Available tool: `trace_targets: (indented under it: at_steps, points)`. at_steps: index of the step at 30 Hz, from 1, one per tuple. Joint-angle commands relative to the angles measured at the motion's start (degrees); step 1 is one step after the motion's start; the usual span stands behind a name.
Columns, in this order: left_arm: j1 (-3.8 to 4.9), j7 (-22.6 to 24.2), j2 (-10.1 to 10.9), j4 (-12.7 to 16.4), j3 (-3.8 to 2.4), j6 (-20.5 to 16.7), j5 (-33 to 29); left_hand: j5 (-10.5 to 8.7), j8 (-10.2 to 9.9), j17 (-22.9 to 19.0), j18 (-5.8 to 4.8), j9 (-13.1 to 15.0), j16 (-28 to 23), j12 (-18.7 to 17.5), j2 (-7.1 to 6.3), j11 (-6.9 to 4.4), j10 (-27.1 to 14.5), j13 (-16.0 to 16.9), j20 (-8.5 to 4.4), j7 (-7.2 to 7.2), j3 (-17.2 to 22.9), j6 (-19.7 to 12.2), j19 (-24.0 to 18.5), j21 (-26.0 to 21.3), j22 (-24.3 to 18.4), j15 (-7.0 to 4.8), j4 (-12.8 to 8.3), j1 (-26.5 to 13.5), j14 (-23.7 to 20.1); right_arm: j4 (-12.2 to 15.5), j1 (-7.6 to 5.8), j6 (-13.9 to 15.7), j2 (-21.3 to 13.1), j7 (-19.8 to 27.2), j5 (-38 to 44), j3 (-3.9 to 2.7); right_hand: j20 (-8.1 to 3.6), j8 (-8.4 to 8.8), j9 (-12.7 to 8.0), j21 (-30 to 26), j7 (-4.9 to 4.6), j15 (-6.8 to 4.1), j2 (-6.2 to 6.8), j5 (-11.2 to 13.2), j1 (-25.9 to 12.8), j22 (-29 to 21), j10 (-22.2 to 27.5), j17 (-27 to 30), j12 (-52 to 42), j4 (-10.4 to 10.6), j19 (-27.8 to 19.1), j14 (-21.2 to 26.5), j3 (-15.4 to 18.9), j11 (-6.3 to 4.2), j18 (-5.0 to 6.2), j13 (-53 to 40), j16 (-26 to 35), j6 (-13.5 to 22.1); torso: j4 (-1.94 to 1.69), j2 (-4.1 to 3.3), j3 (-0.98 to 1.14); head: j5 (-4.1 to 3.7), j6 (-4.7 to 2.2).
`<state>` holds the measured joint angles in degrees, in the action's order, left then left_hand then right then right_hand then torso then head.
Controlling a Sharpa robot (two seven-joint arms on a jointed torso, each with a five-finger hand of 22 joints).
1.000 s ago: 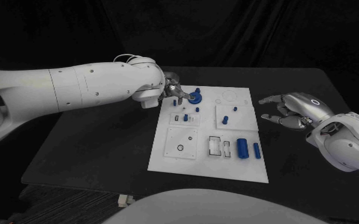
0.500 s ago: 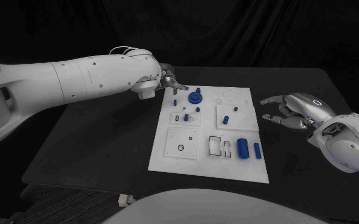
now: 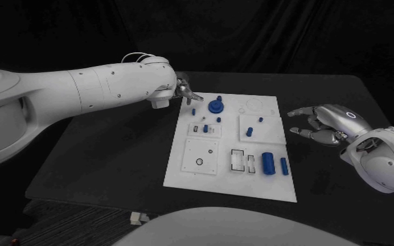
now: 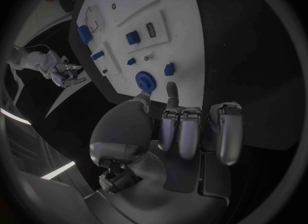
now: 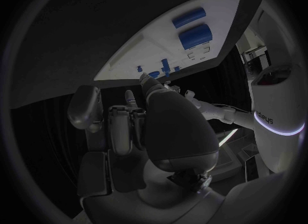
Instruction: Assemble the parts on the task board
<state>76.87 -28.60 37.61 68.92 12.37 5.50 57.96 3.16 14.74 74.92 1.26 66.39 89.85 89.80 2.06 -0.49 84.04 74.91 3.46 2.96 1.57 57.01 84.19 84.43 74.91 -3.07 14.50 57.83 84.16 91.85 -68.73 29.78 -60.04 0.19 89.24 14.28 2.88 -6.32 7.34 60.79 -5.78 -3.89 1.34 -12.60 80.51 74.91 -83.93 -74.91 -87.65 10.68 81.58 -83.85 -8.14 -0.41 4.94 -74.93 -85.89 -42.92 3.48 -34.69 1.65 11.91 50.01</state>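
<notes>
The left hand (image 3: 184, 91) has let go of the round blue part (image 3: 215, 107) and drawn back toward the upper left of the frame, now off the board's (image 3: 189, 182) far-left corner with nothing in it. The round part stands free on the board.

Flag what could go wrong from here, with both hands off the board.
1. The left hand hovers empty close to the round blue part at the board's far edge; a sideways sweep might knock it.
2. The right hand sits just off the board's right edge; reaching in could nudge the two loose cylinders nearby.
</notes>
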Motion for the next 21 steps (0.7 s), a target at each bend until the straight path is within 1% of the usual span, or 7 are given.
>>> trace_targets:
  at_steps: [1, 8, 10, 13, 18, 20, 21]
  points:
    - [-0.41, 0.85, -0.42, -0.65, -0.05, 1.30, 0.64, -0.11, 0.21, 15.08, 0.21, 0.07, 0.15, 0.20, 0.15, -0.21, 5.96, 15.09, -0.38, 0.06, -0.27, -0.19, 2.22, 0.17, 13.02, -0.31, 0.07, 0.51, 5.84, 0.39, 0.17, 0.65, -0.26, 0.05, 0.29, -0.04, -0.07, 0.35, -0.06, -0.30, 0.12, 0.36, -0.25, -0.41, -0.39, 7.99, -3.61, -11.22, 0.46, 0.43, -0.41, -4.99, -0.12, 0.47, 0.35, -12.32, 0.24, -0.45, -0.17, -0.29, -0.20, -0.14, -0.01]
    - [-1.14, 0.76, -1.09, -1.57, -0.05, 2.29, 0.64, -0.12, 0.35, 15.08, 0.25, 0.20, 0.15, 0.20, 0.20, -0.20, 5.96, 15.09, -0.37, 0.05, -0.39, -0.16, 2.11, 0.01, 12.97, -0.30, 0.14, 0.47, 5.84, 0.53, 0.19, 0.67, -0.53, 0.07, 0.29, -0.04, -0.07, 0.34, -0.06, -0.28, 0.13, 0.35, -0.27, -0.46, -0.39, 7.99, -3.52, -11.22, 0.56, 0.45, -0.40, -4.99, -0.13, 0.46, 0.35, -12.22, 0.24, -0.49, -0.39, -0.28, -0.15, -0.36, -0.01]
    - [-1.37, 0.81, -1.29, -1.88, -0.05, 2.45, 0.65, -0.10, 0.40, 15.08, 0.27, 0.25, 0.15, 0.20, 0.25, -0.20, 5.96, 15.09, -0.36, 0.05, -0.43, -0.17, 2.06, -0.08, 12.94, -0.29, 0.17, 0.47, 5.84, 0.54, 0.20, 0.69, -0.55, 0.08, 0.29, -0.04, -0.07, 0.34, -0.07, -0.35, 0.13, 0.35, -0.27, -0.47, -0.39, 7.98, -3.43, -11.20, 0.68, 0.46, -0.42, -4.99, -0.14, 0.46, 0.36, -12.11, 0.27, -0.51, -0.35, -0.28, -0.14, -0.41, -0.01]
    - [-1.61, 0.83, -1.47, -2.23, -0.05, 2.68, 0.64, -0.08, 0.43, 15.08, 0.28, 0.28, 0.15, 0.20, 0.29, -0.20, 5.96, 15.09, -0.36, 0.05, -0.44, -0.19, 2.02, -0.13, 12.92, -0.29, 0.17, 0.50, 5.84, 0.56, 0.20, 0.69, -0.52, 0.07, 0.29, -0.04, -0.07, 0.34, -0.07, -0.35, 0.13, 0.35, -0.27, -0.47, -0.39, 7.98, -3.43, -11.20, 0.68, 0.46, -0.42, -4.99, -0.14, 0.46, 0.36, -12.11, 0.27, -0.51, -0.11, -0.23, -0.14, -0.33, -0.01]
    - [-1.84, 0.98, -1.57, -2.52, -0.05, 2.92, 0.64, -0.02, 0.52, 15.08, 0.32, 0.43, 0.15, 0.20, 0.44, -0.18, 5.96, 15.09, -0.34, 0.06, -0.47, -0.32, 1.92, -0.29, 12.87, -0.27, 0.11, 0.70, 5.84, 0.53, 0.20, 0.65, -0.54, 0.02, 0.29, -0.04, -0.07, 0.34, -0.07, -0.31, 0.14, 0.35, -0.29, -0.51, -0.39, 7.99, -3.35, -11.23, 0.77, 0.47, -0.41, -5.00, -0.15, 0.45, 0.35, -12.02, 0.22, -0.53, 0.02, -0.24, -0.13, -0.17, -0.01]
    - [-1.88, 1.07, -1.58, -2.56, -0.05, 2.97, 0.64, 0.01, 0.56, 15.08, 0.33, 0.49, 0.15, 0.20, 0.52, -0.17, 5.96, 15.09, -0.33, 0.07, -0.49, -0.41, 1.90, -0.32, 12.87, -0.25, 0.07, 0.81, 5.84, 0.51, 0.20, 0.63, -0.55, -0.01, 0.29, -0.04, -0.07, 0.34, -0.07, -0.31, 0.14, 0.35, -0.29, -0.51, -0.39, 7.99, -3.35, -11.23, 0.77, 0.47, -0.41, -5.00, -0.15, 0.45, 0.35, -12.02, 0.22, -0.53, 0.03, -0.19, -0.11, -0.11, -0.01]
    - [-1.91, 1.11, -1.59, -2.58, -0.05, 3.01, 0.64, 0.09, 0.61, 15.08, 0.34, 0.59, 0.15, 0.20, 0.64, -0.16, 5.96, 15.09, -0.32, 0.09, -0.50, -0.57, 1.87, -0.36, 12.86, -0.24, -0.02, 1.01, 5.84, 0.49, 0.20, 0.62, -0.55, -0.02, 0.29, -0.04, -0.07, 0.34, -0.07, -0.31, 0.14, 0.35, -0.29, -0.51, -0.39, 7.99, -3.35, -11.23, 0.77, 0.47, -0.41, -5.00, -0.15, 0.45, 0.35, -12.02, 0.22, -0.53, -0.03, -0.14, -0.08, -0.17, -0.01]
